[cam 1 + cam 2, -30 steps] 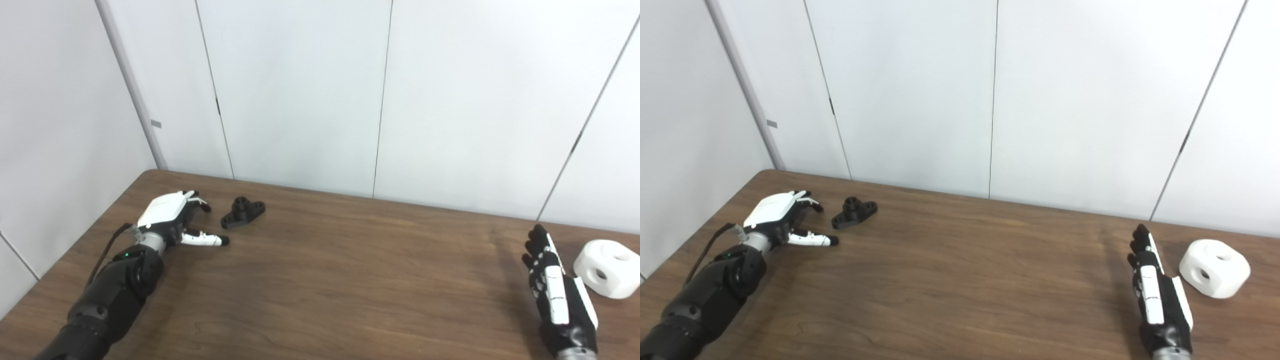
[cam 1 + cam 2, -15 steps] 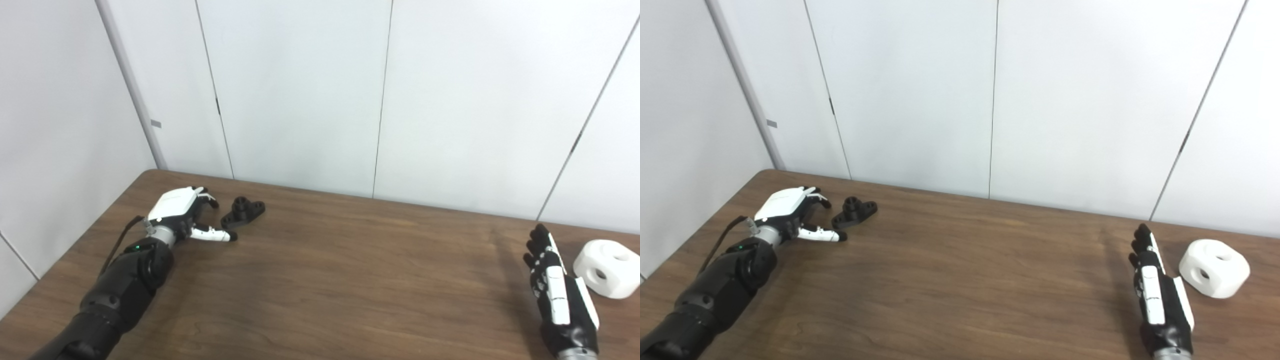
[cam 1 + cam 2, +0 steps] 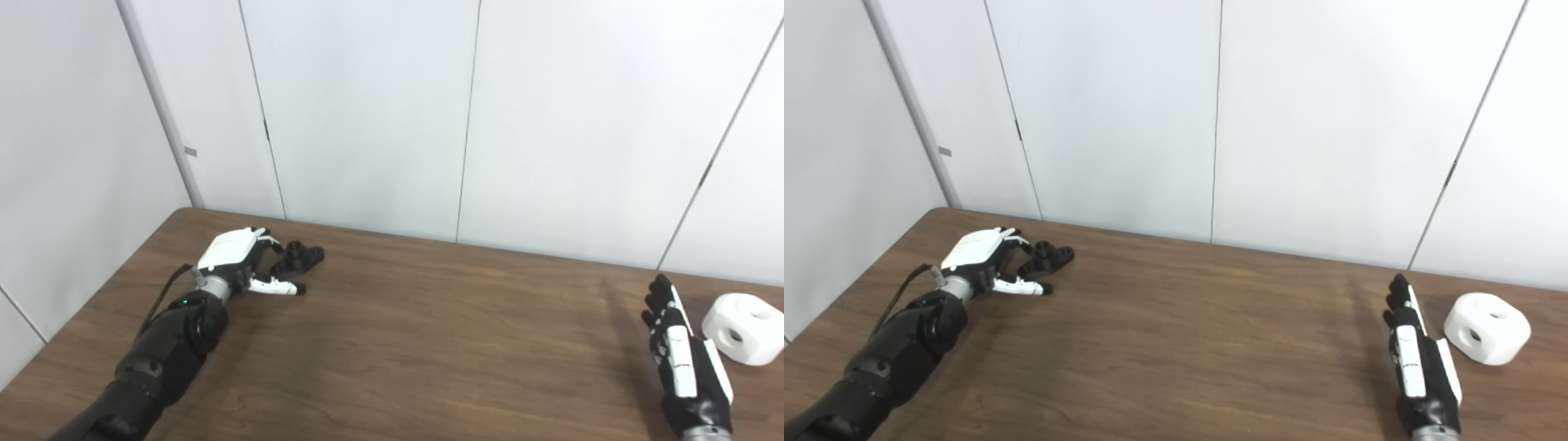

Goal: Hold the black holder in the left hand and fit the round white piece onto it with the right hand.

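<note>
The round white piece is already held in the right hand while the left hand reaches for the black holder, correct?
Not quite. In the right eye view the round white piece lies on the table, apart from the right hand, which is open beside it. The left hand does reach for the black holder, fingers spread.

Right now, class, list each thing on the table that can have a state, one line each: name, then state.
black holder: lying flat on the table, not yet gripped
round white piece: resting on the table, untouched
left hand: open, fingers spread around the holder's near end
right hand: open, flat, beside the white piece
</note>
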### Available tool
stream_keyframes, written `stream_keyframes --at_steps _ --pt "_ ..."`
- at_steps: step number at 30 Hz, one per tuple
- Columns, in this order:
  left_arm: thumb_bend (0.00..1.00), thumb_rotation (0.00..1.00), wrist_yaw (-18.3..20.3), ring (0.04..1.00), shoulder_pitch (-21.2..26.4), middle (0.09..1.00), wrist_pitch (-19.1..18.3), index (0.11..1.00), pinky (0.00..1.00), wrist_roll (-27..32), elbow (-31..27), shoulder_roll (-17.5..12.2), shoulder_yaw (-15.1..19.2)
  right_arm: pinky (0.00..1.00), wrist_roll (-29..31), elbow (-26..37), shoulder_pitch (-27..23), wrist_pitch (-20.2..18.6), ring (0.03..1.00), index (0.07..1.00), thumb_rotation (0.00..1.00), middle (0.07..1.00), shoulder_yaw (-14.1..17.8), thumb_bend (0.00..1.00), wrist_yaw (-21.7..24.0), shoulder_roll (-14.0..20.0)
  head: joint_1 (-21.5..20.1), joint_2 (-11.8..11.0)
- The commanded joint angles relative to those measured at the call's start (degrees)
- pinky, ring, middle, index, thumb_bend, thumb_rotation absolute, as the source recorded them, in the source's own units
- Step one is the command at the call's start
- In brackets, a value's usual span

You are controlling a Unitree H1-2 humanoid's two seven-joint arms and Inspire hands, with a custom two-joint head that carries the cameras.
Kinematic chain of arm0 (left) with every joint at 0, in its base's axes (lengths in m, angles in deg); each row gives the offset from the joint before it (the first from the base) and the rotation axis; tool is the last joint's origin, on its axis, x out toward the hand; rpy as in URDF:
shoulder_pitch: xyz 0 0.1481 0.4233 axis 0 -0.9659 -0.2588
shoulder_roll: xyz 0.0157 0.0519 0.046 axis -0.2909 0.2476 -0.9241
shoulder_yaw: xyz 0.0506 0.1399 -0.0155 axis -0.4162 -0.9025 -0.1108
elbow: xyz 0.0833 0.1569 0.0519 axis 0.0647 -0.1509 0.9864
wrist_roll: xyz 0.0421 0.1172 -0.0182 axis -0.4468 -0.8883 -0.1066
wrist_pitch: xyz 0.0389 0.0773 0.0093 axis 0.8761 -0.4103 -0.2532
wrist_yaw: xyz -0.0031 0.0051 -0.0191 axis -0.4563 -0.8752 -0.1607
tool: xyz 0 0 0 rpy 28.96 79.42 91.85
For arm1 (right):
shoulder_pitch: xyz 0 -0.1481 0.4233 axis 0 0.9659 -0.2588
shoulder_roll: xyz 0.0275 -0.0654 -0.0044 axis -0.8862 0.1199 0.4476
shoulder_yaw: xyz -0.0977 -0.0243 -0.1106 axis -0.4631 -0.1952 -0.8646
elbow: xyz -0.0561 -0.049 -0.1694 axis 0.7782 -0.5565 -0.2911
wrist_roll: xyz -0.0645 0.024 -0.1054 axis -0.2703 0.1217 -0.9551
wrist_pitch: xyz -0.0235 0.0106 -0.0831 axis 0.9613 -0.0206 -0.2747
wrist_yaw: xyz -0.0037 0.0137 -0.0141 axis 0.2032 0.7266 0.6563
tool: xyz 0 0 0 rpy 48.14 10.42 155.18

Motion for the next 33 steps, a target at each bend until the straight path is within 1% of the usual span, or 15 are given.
stream_keyframes --at_steps 1,3,4,6,8,9,11,12,13,14,15,21,24,30,33 --pt "1.0 0.53 0.0 1.0 2.6 0.958 1.4 0.768 1.0 0.1 -0.3 -0.4 -0.4 1.0 0.5 -1.7 2.5 1.0 1.0 1.0 1.0 1.0 -0.3 0.41 -0.2 -1.4 0.0 0.0" --pt "1.0 0.52 -0.1 1.0 2.7 0.955 1.5 0.765 1.0 0.1 -0.2 -0.4 -0.5 1.0 0.4 -1.7 2.5 1.0 1.0 1.0 1.0 1.0 -0.4 0.42 -0.2 -1.5 -0.1 -0.1" --pt "0.99 0.49 -0.5 1.0 2.7 0.947 2.0 0.749 1.0 0.1 0.0 -0.3 -0.5 1.0 0.5 -1.7 2.5 1.0 1.0 1.0 1.0 1.0 -0.3 0.4 -0.2 -1.5 -0.2 -0.2" --pt "0.98 0.47 -1.3 1.0 2.8 0.943 3.0 0.742 1.0 0.3 0.7 -0.3 -0.4 1.0 0.3 -1.6 2.5 1.0 1.0 1.0 1.0 1.0 -0.4 0.4 -0.4 -1.7 -0.3 -0.2" --pt "0.95 0.4 -2.0 1.0 2.9 0.923 4.0 0.703 1.0 0.5 1.5 -0.2 -0.2 1.0 0.1 -1.9 2.5 1.0 1.0 1.0 1.0 1.0 -0.4 0.41 -0.6 -1.6 -0.3 -0.2" --pt "0.94 0.38 -2.7 1.0 3.0 0.919 4.8 0.695 1.0 0.8 2.1 -0.1 0.1 1.0 -0.2 -1.8 2.5 0.9 1.0 1.0 1.0 1.0 -0.4 0.41 -0.7 -1.6 -0.4 -0.1" --pt "0.93 0.29 -3.8 1.0 3.2 0.894 6.2 0.648 1.0 1.1 3.0 0.1 0.2 1.0 -0.5 -1.5 2.6 0.5 1.0 1.0 1.0 1.0 -0.4 0.42 -1.0 -1.6 -0.4 -0.1" --pt "0.9 0.2 -4.4 0.996 3.3 0.867 7.0 0.591 1.0 1.0 3.4 0.1 0.0 1.0 -0.5 -1.2 2.7 0.2 1.0 1.0 1.0 1.0 -0.4 0.43 -0.9 -1.6 -0.3 0.1" --pt "0.68 0.12 -5.1 0.987 3.4 0.838 7.9 0.529 1.0 0.7 3.8 0.0 -0.3 1.0 -0.2 -1.0 2.7 0.3 1.0 1.0 1.0 1.0 -0.4 0.43 -0.8 -1.7 -0.3 0.2" --pt "0.59 0.08 -5.8 0.971 3.5 0.796 9.2 0.501 1.0 0.5 4.3 -0.2 -0.6 1.0 0.0 -1.0 2.7 0.5 1.0 1.0 1.0 1.0 -0.3 0.41 -0.7 -1.8 -0.3 0.2" --pt "0.55 0.06 -6.1 0.961 3.6 0.77 9.9 0.49 1.0 0.3 4.5 -0.3 -0.9 1.0 0.3 -1.0 2.6 0.5 1.0 1.0 1.0 1.0 -0.2 0.4 -0.6 -1.8 -0.2 0.3" --pt "0.52 0.05 -6.5 0.942 3.5 0.742 12.9 0.483 1.0 1.0 3.9 -0.8 -0.9 1.0 0.9 -1.5 2.4 1.0 1.0 1.0 1.0 1.0 -0.1 0.42 0.0 -1.6 -0.1 0.3" --pt "0.52 0.05 -6.3 0.94 3.6 0.737 14.4 0.483 1.0 1.2 3.8 -1.1 -0.9 1.0 0.9 -1.4 2.4 1.2 1.0 1.0 1.0 1.0 -0.2 0.41 0.1 -1.5 -0.3 0.2" --pt "0.52 0.05 -5.7 0.934 3.1 0.735 15.3 0.483 1.0 1.8 2.2 -1.5 -0.4 1.0 0.5 -1.6 2.3 2.3 1.0 1.0 1.0 1.0 -0.1 0.42 -0.3 -1.6 -1.4 0.0" --pt "0.52 0.05 -5.2 0.941 2.7 0.739 16.0 0.483 1.0 2.2 1.4 -1.3 -0.1 1.0 0.6 -1.3 2.4 1.9 1.0 1.0 1.0 1.0 -0.1 0.42 -0.4 -1.7 -1.9 0.0"
